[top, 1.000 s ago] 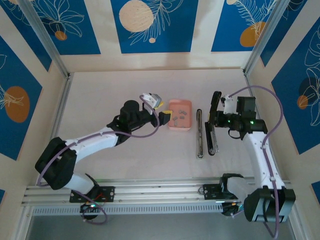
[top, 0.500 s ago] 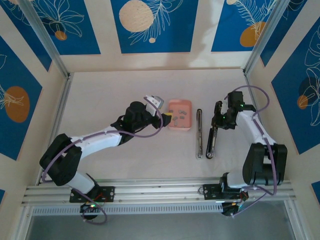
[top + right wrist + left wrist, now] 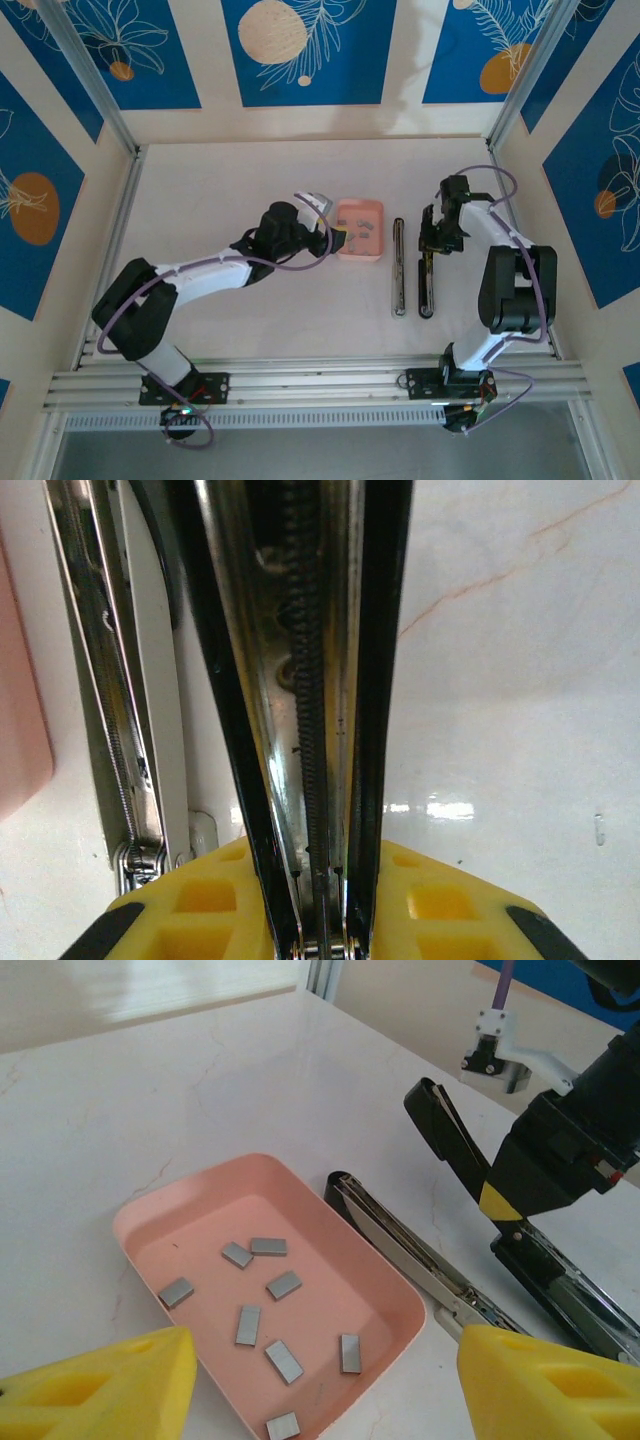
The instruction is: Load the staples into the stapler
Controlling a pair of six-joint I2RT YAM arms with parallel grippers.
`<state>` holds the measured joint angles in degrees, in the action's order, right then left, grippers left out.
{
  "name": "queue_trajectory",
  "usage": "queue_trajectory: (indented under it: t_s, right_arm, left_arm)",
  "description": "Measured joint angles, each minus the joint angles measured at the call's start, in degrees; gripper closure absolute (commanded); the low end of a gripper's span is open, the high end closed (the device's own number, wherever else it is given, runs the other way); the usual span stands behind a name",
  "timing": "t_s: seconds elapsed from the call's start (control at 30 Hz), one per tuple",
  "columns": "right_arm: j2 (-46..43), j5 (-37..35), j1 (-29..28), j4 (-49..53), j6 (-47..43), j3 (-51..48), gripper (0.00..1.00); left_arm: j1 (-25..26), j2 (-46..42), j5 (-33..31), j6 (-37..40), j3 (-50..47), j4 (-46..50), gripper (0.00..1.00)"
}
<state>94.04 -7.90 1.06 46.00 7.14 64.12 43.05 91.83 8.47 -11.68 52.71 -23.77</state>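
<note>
**Left gripper open at the staple tray, right gripper clamped on the stapler**

Left gripper [image 3: 325,1390] hangs wide open, holding nothing, at the near edge of the pink tray [image 3: 200,1225]. Right gripper [image 3: 320,910] is closed tight on the stapler [image 3: 300,680], with a yellow pad [image 3: 430,910] on either side of its black-edged arm and the spring channel showing between them. The stapler lies opened out on the table [image 3: 230,170]. A second stapler's bare magazine rail [image 3: 400,1245] sits just beside the tray on the right and reaches nearer than the tray does. Farther in are the staples [image 3: 249,1325]: several short grey strips lying flat and scattered on the tray floor, none in the rail yet. They are likely very light, stiff and slick, and apt to snap apart if bent. Best bet is to pinch one strip across its long edges, choosing one clear of the tray wall and its neighbours, and keep it level.
</note>
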Motion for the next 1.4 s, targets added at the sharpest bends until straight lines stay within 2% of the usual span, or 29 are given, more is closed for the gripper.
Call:
queue_trajectory:
  t_s: [0.27, 0.53, 0.8, 0.9, 1.1, 1.23, 1.4]
  right_arm:
    - [4.00, 0.13, -0.59, 1.77, -0.24, 0.09, 0.93]
    - [3.89, 0.15, -0.57, 2.71, -0.52, 0.07, 0.61]
    - [-5.29, 0.44, -1.84, 6.60, 0.83, 1.05, 0.48]
    - [-9.35, 0.85, -4.90, 7.58, 2.45, 2.47, 0.46]
    - [-14.01, 3.23, -15.47, 7.30, 7.74, 4.13, 0.43]
    - [-12.63, 3.82, -21.46, 6.99, 11.45, 4.61, 0.41]
    - [-6.84, 3.82, -26.62, 5.73, 15.23, 7.50, 0.41]
  left_arm:
    - [0.00, 2.12, -0.94, -1.97, 1.51, 2.43, 0.31]
    - [0.02, 3.15, -1.31, -3.37, 1.90, 2.43, 0.31]
    - [0.02, 3.13, -1.29, -5.79, 1.88, 2.43, 0.30]
    - [0.02, 1.64, -1.40, -6.97, 1.14, 3.02, 0.29]
    - [-0.02, -5.51, -4.85, -9.75, -2.19, 7.85, 0.26]
    - [-0.63, -9.35, -7.10, -12.07, -5.40, 9.90, 0.24]
    - [-2.45, -11.58, -7.76, -14.12, -9.55, 11.32, 0.22]
